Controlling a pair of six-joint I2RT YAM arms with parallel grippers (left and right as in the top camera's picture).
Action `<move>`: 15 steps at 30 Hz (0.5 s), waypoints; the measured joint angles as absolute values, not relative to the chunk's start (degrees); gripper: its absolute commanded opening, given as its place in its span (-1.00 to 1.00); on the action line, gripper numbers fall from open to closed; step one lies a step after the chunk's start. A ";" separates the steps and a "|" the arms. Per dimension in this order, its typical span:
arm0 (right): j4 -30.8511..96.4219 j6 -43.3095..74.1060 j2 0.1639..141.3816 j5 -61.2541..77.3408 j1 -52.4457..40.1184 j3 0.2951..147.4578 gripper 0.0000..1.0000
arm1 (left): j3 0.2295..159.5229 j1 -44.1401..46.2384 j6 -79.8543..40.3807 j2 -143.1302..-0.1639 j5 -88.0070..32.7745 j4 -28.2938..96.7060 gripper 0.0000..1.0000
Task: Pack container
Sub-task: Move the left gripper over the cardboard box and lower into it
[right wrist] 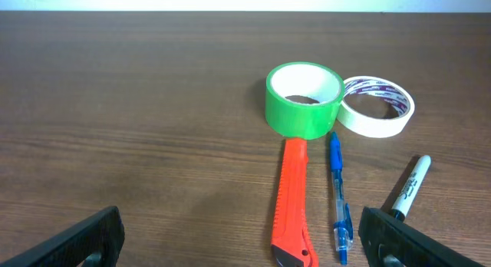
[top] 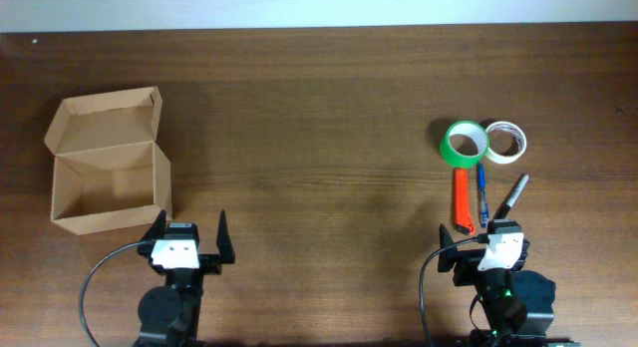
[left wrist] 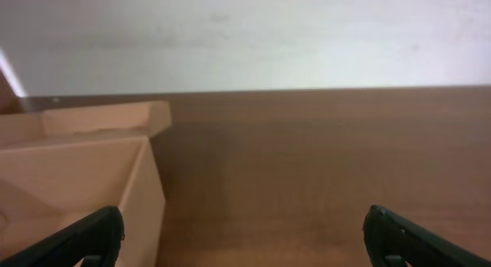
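Observation:
The container (top: 108,177) is a plain tan cardboard box at the table's left, its flap lid folded back and its inside bare. Its right wall (left wrist: 142,194) fills the left of the left wrist view. My left gripper (top: 191,239) stands open just in front of the box's near right corner, holding nothing. At the right lie a green tape roll (top: 465,143), a white tape roll (top: 505,141), an orange utility knife (top: 462,200), a blue pen (top: 481,194) and a black marker (top: 512,194). My right gripper (top: 486,243) is open just in front of the knife (right wrist: 291,202) and pen (right wrist: 338,196).
The wooden table (top: 319,138) runs to a pale wall at the back edge. Cables loop from both arm bases at the front edge. A wide stretch of bare wood lies between the box and the group of items at the right.

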State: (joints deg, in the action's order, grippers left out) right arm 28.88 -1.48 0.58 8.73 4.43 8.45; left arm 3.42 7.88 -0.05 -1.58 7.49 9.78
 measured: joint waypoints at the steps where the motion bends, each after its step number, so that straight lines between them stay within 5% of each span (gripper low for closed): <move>1: 28.77 -0.97 0.58 8.73 4.43 8.45 0.98 | 4.34 7.88 -0.05 -2.24 6.92 10.92 0.99; 15: 29.15 6.31 0.58 8.71 4.43 8.45 0.98 | 36.75 7.88 -0.14 -36.07 -0.27 17.19 0.99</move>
